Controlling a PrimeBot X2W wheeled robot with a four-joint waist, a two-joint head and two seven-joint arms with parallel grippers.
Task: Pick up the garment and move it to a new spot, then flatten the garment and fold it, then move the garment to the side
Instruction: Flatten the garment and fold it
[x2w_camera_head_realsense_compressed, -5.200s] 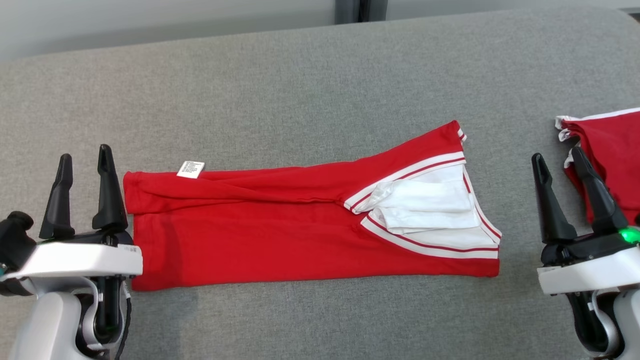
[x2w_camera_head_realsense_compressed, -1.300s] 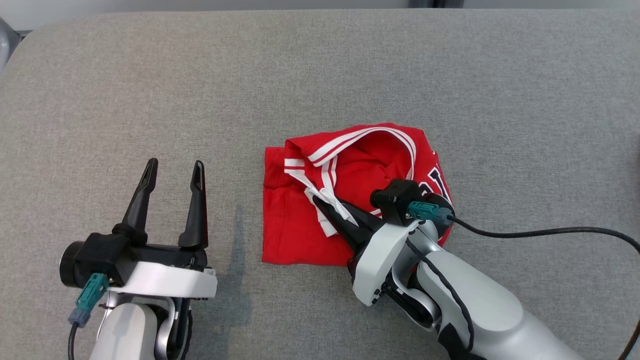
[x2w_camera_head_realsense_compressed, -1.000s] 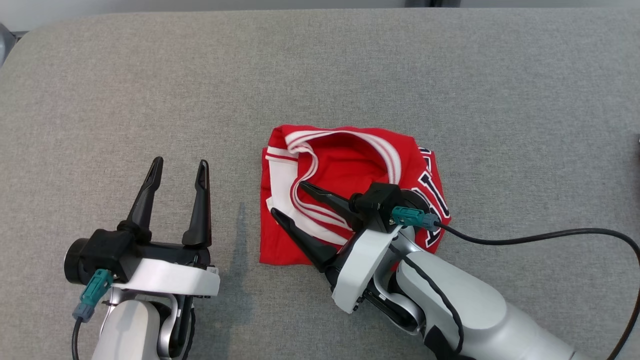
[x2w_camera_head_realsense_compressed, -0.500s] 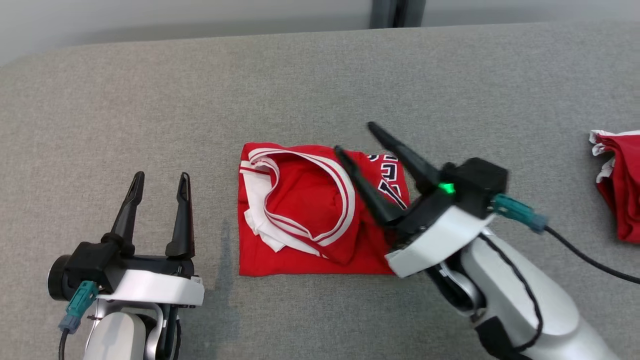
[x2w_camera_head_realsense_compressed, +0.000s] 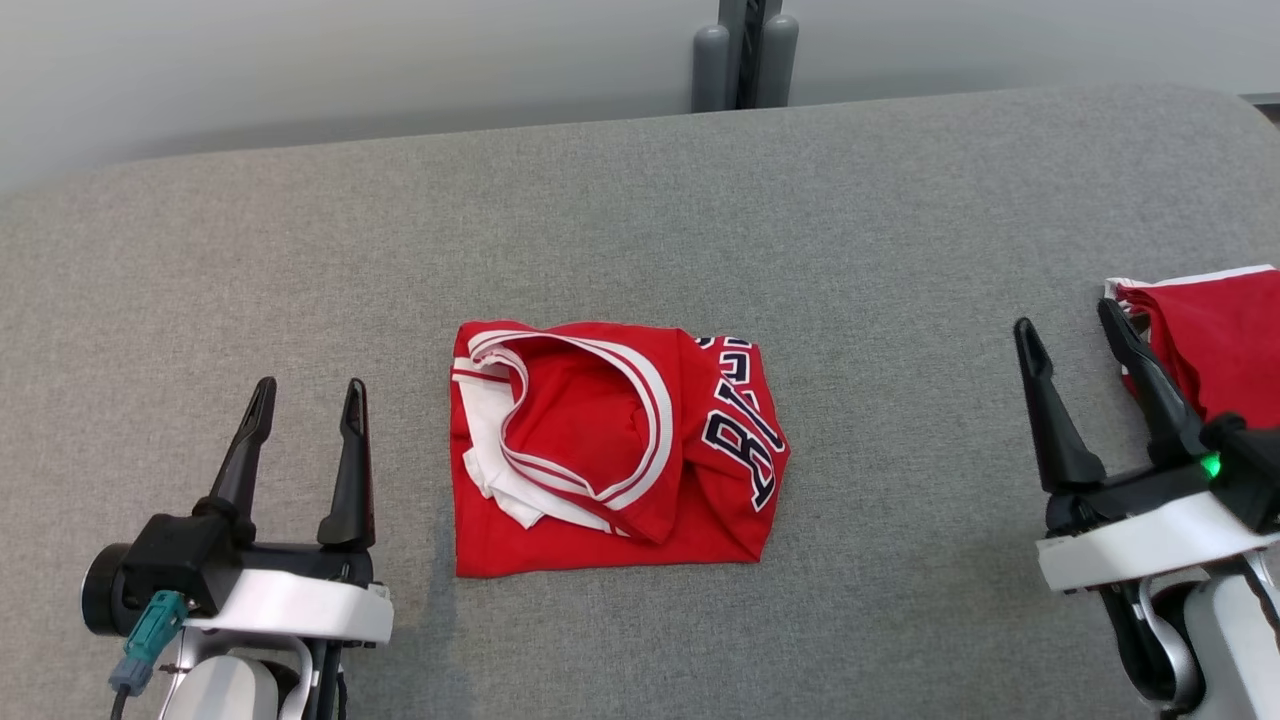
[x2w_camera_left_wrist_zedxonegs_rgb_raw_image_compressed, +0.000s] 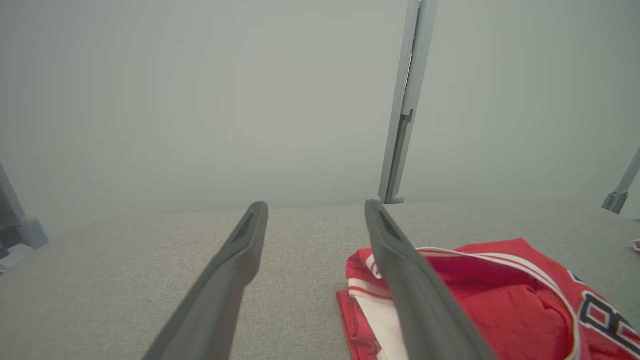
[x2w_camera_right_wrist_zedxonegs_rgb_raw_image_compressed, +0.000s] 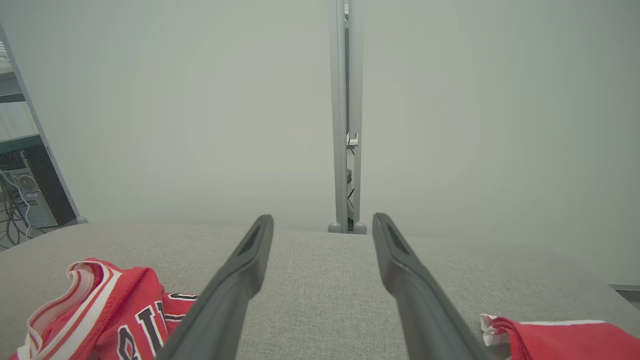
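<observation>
The red garment, a jersey with white trim and dark lettering, lies folded in a rough square at the middle of the grey surface. It also shows at the lower right of the left wrist view and the lower left of the right wrist view. My left gripper stands open at the lower left, a little left of the garment. My right gripper stands open at the lower right, well clear of it. Nothing lies between either pair of fingers.
A second red garment with white trim lies at the right edge of the grey padded surface, just beyond my right gripper. It also shows in the right wrist view. A grey post stands behind the far edge.
My right arm has let go of the garment and drawn back to the lower right. The garment lies folded. The camera has shifted, bringing the second garment further into view.
</observation>
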